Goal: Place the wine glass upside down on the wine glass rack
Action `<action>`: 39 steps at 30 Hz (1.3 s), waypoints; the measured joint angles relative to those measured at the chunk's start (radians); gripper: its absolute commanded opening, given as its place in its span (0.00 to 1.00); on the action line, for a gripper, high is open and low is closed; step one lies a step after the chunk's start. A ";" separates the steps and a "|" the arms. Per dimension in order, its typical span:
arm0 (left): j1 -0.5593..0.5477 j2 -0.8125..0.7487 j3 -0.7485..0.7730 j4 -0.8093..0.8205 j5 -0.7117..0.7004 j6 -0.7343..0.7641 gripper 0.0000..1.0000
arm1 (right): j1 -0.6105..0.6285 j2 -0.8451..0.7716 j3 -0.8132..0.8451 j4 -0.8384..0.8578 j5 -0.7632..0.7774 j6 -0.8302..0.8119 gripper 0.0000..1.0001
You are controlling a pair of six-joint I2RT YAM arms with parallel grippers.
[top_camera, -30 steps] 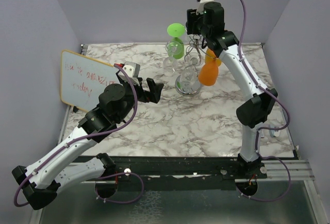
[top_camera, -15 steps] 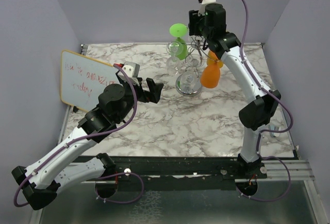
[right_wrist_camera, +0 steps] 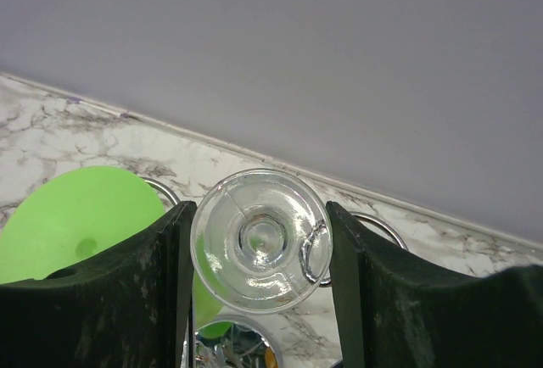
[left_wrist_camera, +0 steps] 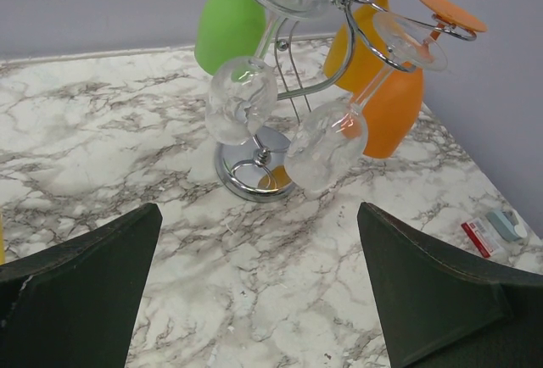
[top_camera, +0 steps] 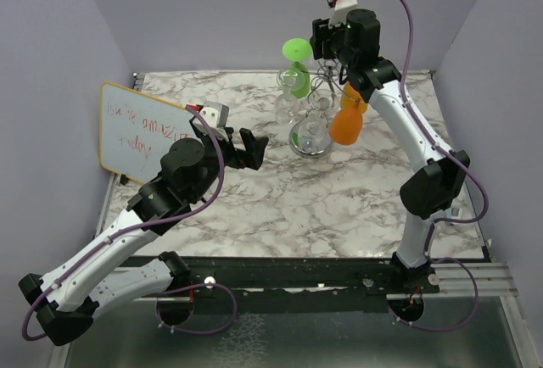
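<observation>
right hand (top_camera: 327,48) above wine glass rack (top_camera: 312,122) – fingers flank clear wine glass (right_wrist_camera: 260,238) foot; left hand (top_camera: 254,149) wide, empty

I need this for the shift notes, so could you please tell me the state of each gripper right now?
Left gripper: open, holding nothing, above the table.
Right gripper: its fingers flank the round foot of a clear wine glass at the rack; whether they grip it cannot be told.

The right gripper (top_camera: 327,46) has barely moved above the rack (top_camera: 311,118); the green glass (top_camera: 295,67) is still on it.
</observation>
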 measured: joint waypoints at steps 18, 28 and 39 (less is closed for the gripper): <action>0.000 0.011 0.000 -0.009 0.007 0.000 0.99 | -0.064 -0.040 -0.045 -0.031 -0.165 -0.016 0.01; 0.000 0.011 0.000 -0.009 0.008 0.000 0.99 | -0.069 -0.061 -0.087 -0.002 -0.201 -0.040 0.01; 0.000 0.016 0.002 -0.007 0.013 0.000 0.99 | -0.101 -0.127 -0.169 0.023 -0.293 -0.073 0.01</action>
